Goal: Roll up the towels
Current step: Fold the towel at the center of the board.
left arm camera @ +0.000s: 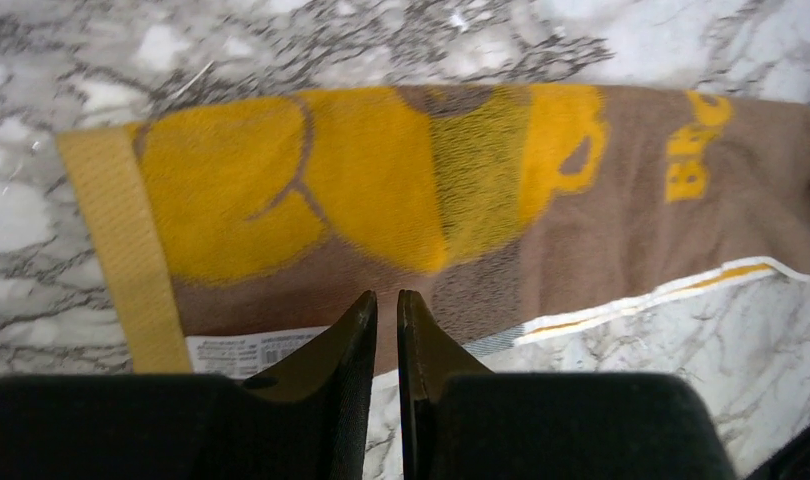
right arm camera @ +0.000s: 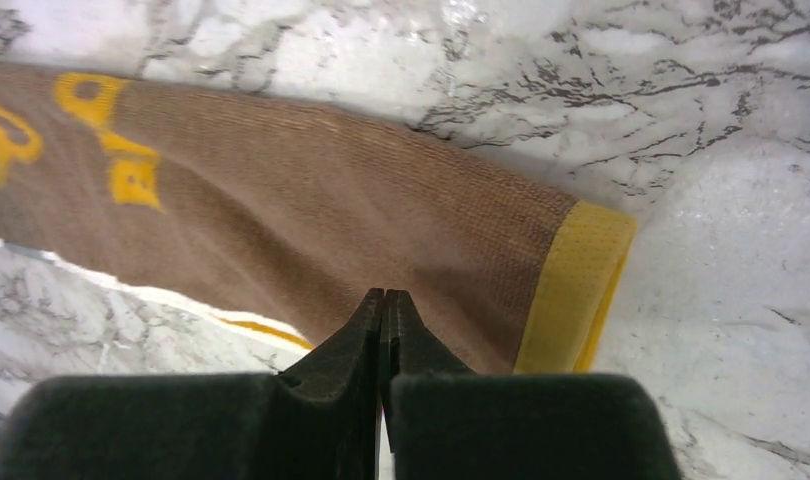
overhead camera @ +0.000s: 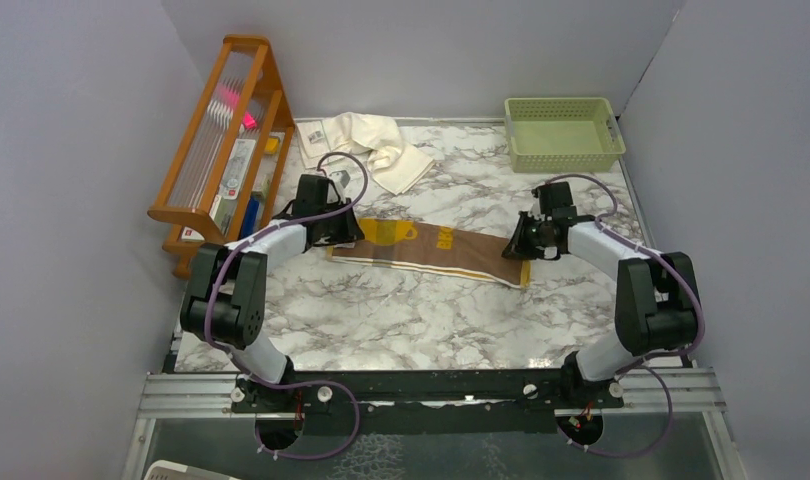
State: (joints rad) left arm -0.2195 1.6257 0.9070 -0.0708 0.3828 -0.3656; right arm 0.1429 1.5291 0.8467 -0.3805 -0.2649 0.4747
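The brown towel with mustard-yellow print and edging lies flat as a long folded strip across the middle of the marble table. My left gripper hovers over its left end, jaws nearly together with nothing between them; the towel's yellow print and white label lie below. My right gripper is over the right end, shut and empty, just inside the yellow hem. The cream towel lies crumpled at the back, with its label patch at its left.
A wooden rack with small items stands at the back left against the wall. A green perforated basket sits at the back right. Grey walls enclose the table on three sides.
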